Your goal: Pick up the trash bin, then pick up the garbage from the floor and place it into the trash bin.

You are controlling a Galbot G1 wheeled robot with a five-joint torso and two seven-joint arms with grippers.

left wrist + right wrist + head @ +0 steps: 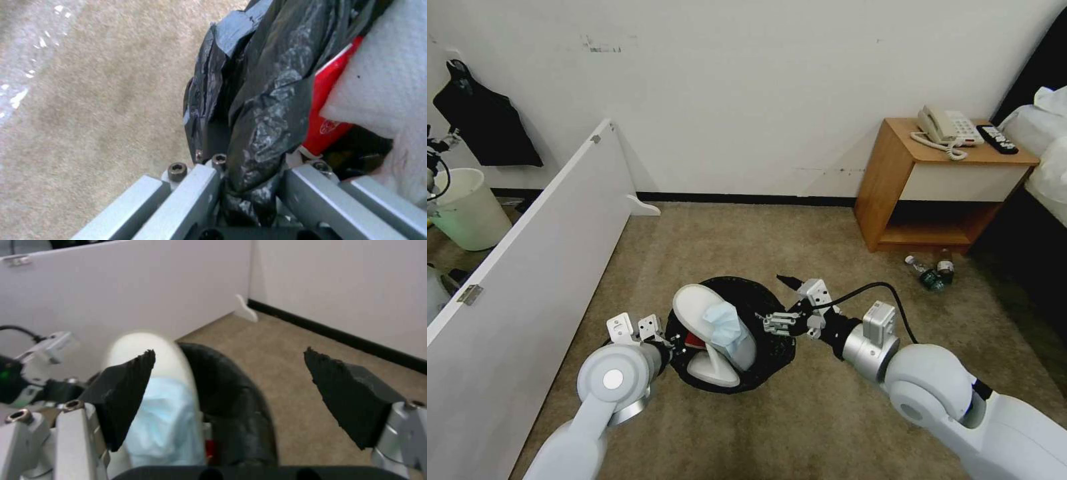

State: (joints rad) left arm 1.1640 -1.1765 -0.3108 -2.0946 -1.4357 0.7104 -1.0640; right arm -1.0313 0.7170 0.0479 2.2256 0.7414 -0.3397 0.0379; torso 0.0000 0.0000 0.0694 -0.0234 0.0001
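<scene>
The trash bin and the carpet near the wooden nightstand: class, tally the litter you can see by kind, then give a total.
Flat white slippers in the round black-lined trash bin: 2
Light-blue cloth: 1
Red packet: 1
Plastic bottles on the carpet: 2
Total: 6

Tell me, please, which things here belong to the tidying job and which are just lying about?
Job: trash bin held by left gripper, slippers, blue cloth, red packet, bottles, right gripper.
Lying about: phone, remote, bucket.
</scene>
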